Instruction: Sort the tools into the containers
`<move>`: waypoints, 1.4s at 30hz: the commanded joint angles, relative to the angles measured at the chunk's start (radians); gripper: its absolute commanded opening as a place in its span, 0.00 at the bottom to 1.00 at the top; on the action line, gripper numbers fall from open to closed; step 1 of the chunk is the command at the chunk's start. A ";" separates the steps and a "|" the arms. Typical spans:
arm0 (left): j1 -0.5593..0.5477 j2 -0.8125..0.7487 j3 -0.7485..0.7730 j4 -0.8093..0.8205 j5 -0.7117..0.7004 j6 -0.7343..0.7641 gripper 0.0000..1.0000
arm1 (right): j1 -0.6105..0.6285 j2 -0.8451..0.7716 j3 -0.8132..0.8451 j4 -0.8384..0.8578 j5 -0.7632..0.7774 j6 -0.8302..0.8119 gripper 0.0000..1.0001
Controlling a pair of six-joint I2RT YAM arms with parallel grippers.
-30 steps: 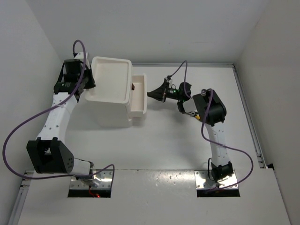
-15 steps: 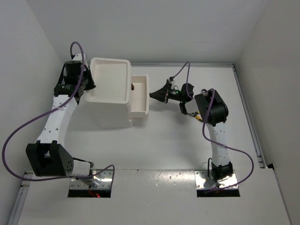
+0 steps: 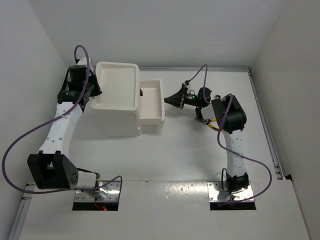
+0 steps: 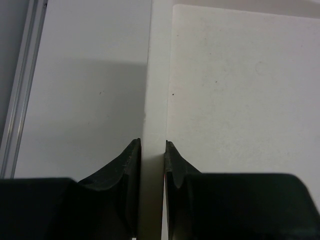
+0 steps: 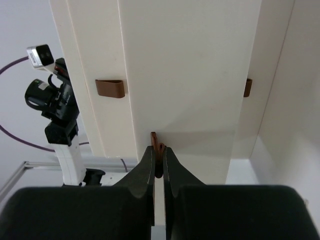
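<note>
The white drawer unit [image 3: 118, 85] stands at the back left with its tray top bare. One drawer [image 3: 151, 100] is pulled out to the right and looks bare inside. My right gripper [image 3: 167, 99] is shut on that drawer's brown knob [image 5: 157, 142], on the drawer front [image 5: 190, 65]. My left gripper [image 3: 95, 92] is shut on the unit's left rim [image 4: 156, 75], one finger on each side. Yellow pliers handles [image 3: 212, 120] peek out under my right arm. The screwdrivers and wrenches are out of view.
Two more brown knobs [image 5: 110, 88] [image 5: 247, 87] show on neighbouring drawers. White walls close in the table at the left, back and right. A metal rail [image 3: 265, 130] runs along the right edge.
My right gripper has moved to the right with the knob, and the drawer has slid further out of the unit. The left gripper keeps its hold on the rim.
</note>
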 commanded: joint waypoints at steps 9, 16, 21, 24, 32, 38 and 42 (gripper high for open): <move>0.052 -0.024 -0.013 -0.017 -0.072 -0.055 0.17 | -0.070 0.045 0.063 0.054 -0.061 -0.025 0.30; 0.052 -0.024 -0.004 -0.017 -0.013 -0.026 0.88 | -0.050 0.011 0.054 0.054 -0.080 -0.034 0.49; 0.052 -0.015 0.042 -0.026 0.046 -0.017 0.97 | -0.065 -0.056 0.019 0.050 -0.099 -0.065 0.49; 0.052 -0.015 0.080 -0.026 0.114 -0.003 0.98 | -0.125 -0.134 0.006 -0.042 -0.177 -0.155 0.49; 0.052 -0.074 0.215 -0.036 0.310 0.049 0.99 | -0.353 -0.403 0.125 -1.253 -0.146 -1.108 0.49; 0.043 -0.110 0.332 -0.102 0.255 0.049 0.99 | -0.363 -0.524 0.381 -2.065 0.346 -1.839 0.49; 0.043 -0.178 0.271 -0.102 0.232 0.069 0.99 | -0.372 -0.598 0.355 -2.196 0.556 -2.100 0.49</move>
